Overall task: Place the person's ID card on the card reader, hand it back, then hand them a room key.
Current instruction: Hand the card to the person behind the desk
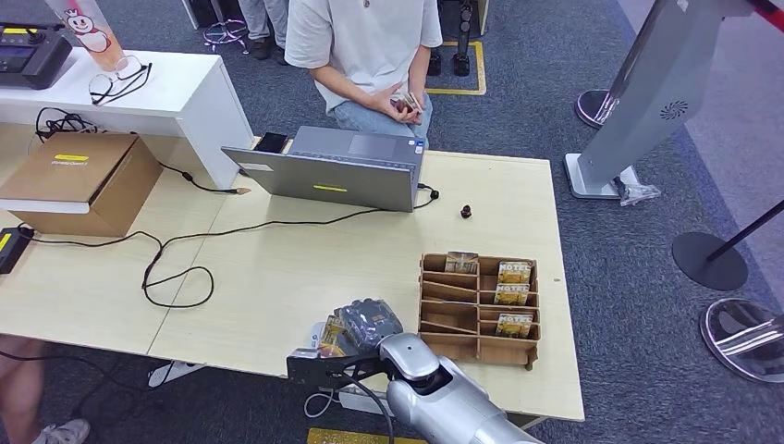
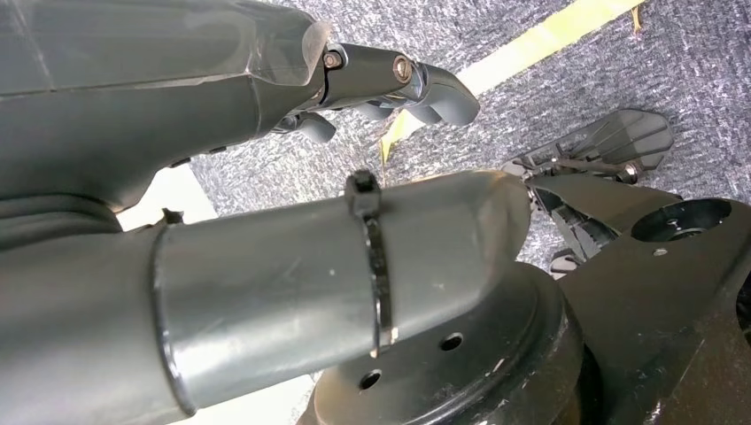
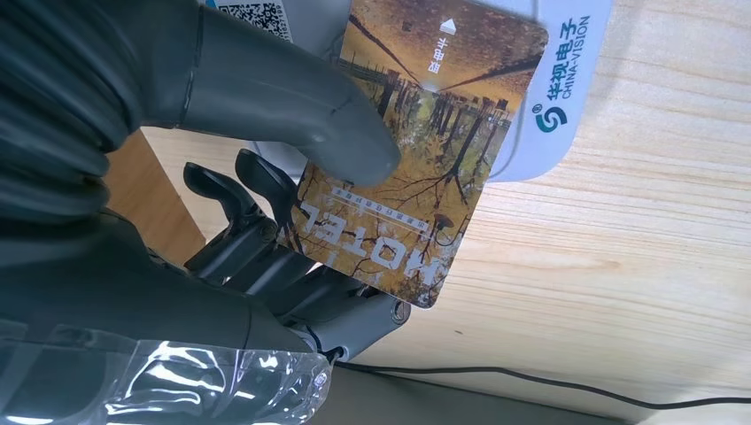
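Right hand (image 1: 362, 326) pinches key card (image 3: 416, 150), thumb on top, above white card reader (image 3: 567, 97). Person (image 1: 365, 46) at 12 o'clock across table (image 1: 277, 268). Left hand (image 2: 390, 84) hangs, open, empty.

Taking the laptop (image 1: 337, 168) as landmark: it stands at the far edge of the tabletop (image 1: 277, 277), between the robot's side and the person (image 1: 365, 46) seated just behind it. To its left a cardboard box (image 1: 79, 180) blocks the way. A black cable (image 1: 176, 268) loops across the bare wood in front of it. To its front right stands the wooden card rack (image 1: 479, 310), with open wood between rack and laptop except for a small black knob (image 1: 466, 212).
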Controlling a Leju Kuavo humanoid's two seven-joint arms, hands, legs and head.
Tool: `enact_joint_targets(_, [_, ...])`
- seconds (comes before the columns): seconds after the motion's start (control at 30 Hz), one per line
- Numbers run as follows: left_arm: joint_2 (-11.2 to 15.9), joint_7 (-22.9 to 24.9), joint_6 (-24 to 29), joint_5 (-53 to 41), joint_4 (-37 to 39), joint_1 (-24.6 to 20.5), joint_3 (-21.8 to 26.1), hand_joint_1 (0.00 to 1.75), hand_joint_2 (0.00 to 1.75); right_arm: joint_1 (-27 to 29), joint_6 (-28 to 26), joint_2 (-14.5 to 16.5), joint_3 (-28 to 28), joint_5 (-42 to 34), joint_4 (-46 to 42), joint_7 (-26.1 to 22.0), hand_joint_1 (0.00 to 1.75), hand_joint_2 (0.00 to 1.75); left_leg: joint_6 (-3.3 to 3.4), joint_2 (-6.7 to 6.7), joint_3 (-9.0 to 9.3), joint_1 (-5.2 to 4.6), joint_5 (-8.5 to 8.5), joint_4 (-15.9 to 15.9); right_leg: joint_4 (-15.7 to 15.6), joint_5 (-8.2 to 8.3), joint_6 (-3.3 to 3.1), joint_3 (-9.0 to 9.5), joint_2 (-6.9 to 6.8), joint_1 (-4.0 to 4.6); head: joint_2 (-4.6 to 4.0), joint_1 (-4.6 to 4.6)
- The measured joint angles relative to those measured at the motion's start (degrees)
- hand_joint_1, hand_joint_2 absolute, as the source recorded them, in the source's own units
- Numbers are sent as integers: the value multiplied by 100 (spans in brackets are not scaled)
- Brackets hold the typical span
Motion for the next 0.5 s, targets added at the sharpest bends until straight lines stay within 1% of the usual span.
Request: enact_joint_targets(0.5, [-25, 37, -49, -35, -77, 3, 7, 0, 0, 0, 57, 3, 0, 43, -30, 8, 175, 175, 0, 0, 1, 0, 0, 0, 0, 0, 0, 0, 0, 0, 0, 0])
